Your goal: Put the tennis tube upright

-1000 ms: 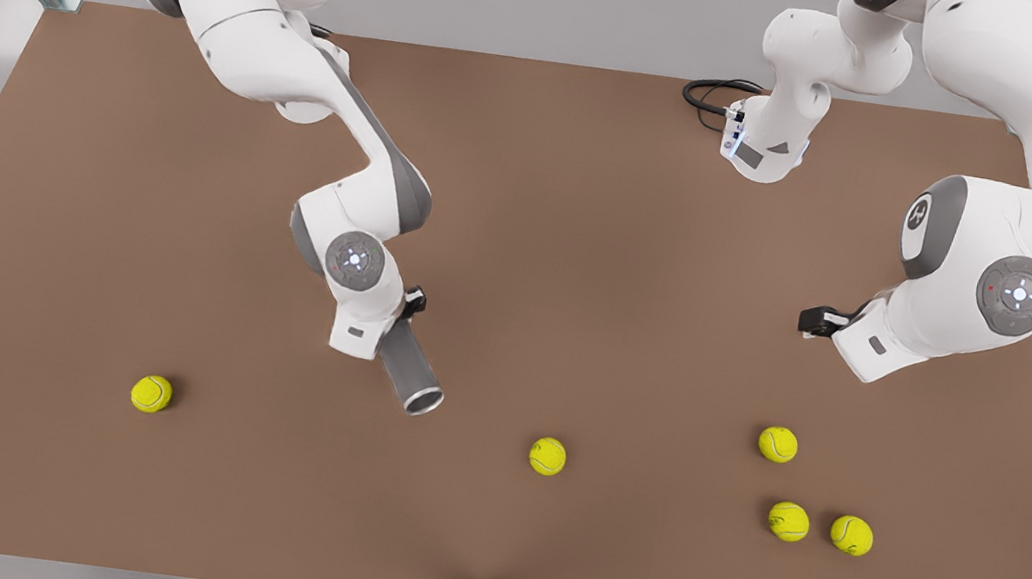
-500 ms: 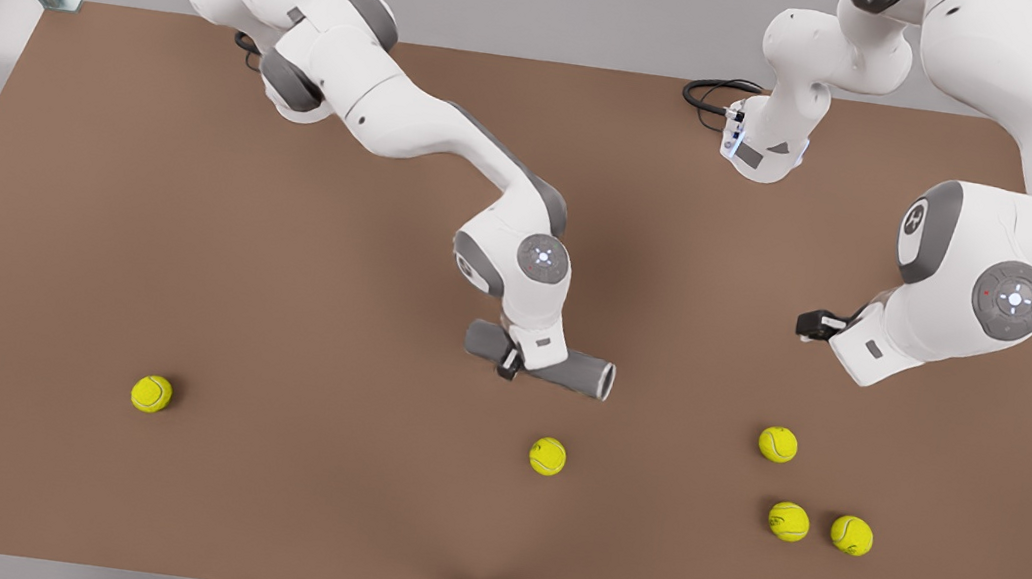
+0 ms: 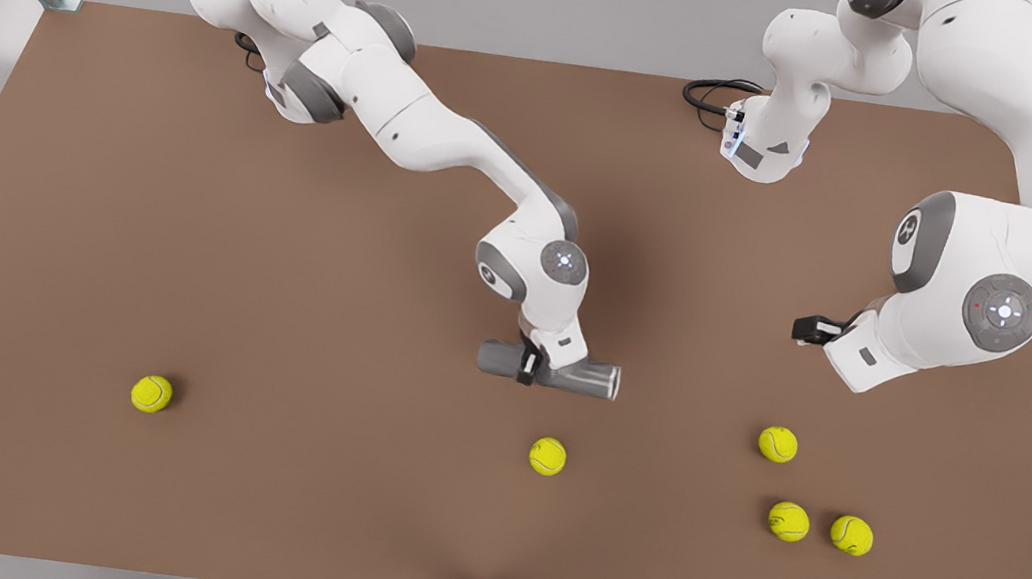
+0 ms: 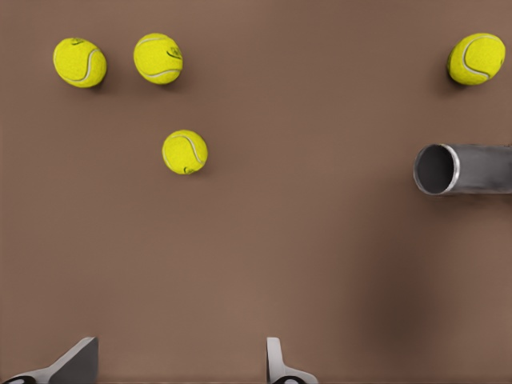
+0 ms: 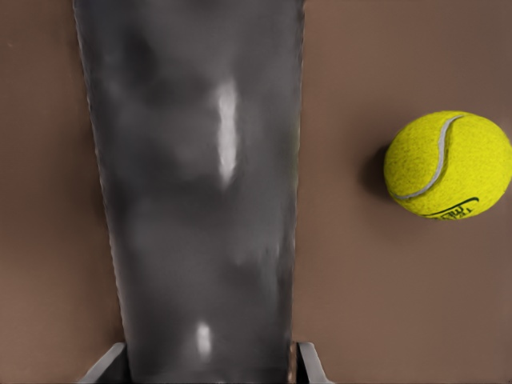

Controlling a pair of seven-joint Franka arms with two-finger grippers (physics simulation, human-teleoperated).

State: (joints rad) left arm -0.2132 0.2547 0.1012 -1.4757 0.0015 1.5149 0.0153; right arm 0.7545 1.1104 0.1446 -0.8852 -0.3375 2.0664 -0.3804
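While gripped, tennis tube [image 3: 548, 371] lies horizontal.

A brown table [image 3: 181, 232] carries five yellow tennis balls [image 3: 547, 457] and a black cable [image 3: 710, 92].

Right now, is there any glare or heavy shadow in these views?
Right wrist view: pale glare streaks on the tube, held in the right tool. Front view: soft shadow on the table beside that arm. Left wrist view: even light, small ball shadows; the open left tool waits.
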